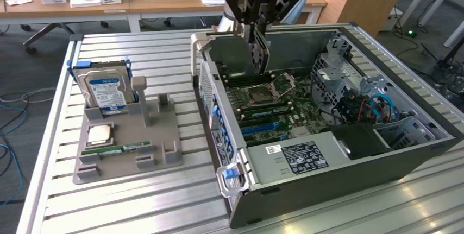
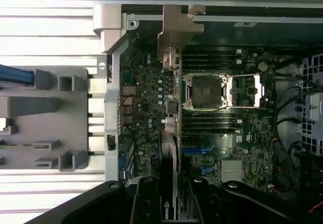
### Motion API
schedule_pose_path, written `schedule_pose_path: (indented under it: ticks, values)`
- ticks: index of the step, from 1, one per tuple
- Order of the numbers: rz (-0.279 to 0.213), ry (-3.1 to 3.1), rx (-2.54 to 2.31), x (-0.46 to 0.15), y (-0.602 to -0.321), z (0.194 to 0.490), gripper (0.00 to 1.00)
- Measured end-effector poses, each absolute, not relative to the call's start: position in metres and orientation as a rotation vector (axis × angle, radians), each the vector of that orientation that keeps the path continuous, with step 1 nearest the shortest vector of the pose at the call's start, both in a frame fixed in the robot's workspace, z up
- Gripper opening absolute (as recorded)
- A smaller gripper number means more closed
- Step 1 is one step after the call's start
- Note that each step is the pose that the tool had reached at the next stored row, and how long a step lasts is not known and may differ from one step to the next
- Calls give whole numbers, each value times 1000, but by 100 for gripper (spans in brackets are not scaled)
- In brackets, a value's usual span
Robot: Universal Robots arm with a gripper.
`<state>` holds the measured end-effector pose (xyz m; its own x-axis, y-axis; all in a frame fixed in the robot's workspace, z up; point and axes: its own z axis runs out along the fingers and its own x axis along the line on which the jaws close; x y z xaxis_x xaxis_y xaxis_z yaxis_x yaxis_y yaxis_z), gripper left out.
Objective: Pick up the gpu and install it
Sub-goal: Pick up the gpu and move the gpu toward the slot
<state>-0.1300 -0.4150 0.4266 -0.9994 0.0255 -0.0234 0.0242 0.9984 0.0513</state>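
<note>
The gpu (image 1: 257,55), a thin dark card, hangs edge-down over the open computer case (image 1: 290,182), above the motherboard (image 1: 283,109) near the case's rear wall. My gripper (image 1: 255,23) is shut on the card's upper edge. In the wrist view the gpu (image 2: 170,148) appears edge-on between my fingers (image 2: 146,204). Its pale metal bracket (image 2: 177,30) points away from the camera towards the case wall, and the gripper (image 2: 171,206) clamps the card from both sides. The card is above the board and not seated in a slot.
A grey holder (image 1: 163,141) on the slatted table at the exterior view's left carries a silver hard drive (image 1: 107,90), a processor chip (image 1: 99,132) and a green memory stick (image 1: 116,150). Inside the case are the open CPU socket (image 1: 272,88), cables (image 1: 366,106) and a drive cage (image 1: 413,131).
</note>
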Motion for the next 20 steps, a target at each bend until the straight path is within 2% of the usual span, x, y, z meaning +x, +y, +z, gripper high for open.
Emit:
schedule_pose_path:
  ticks: [20]
  values:
    - [82,3116,39,-86,-415,427,26]
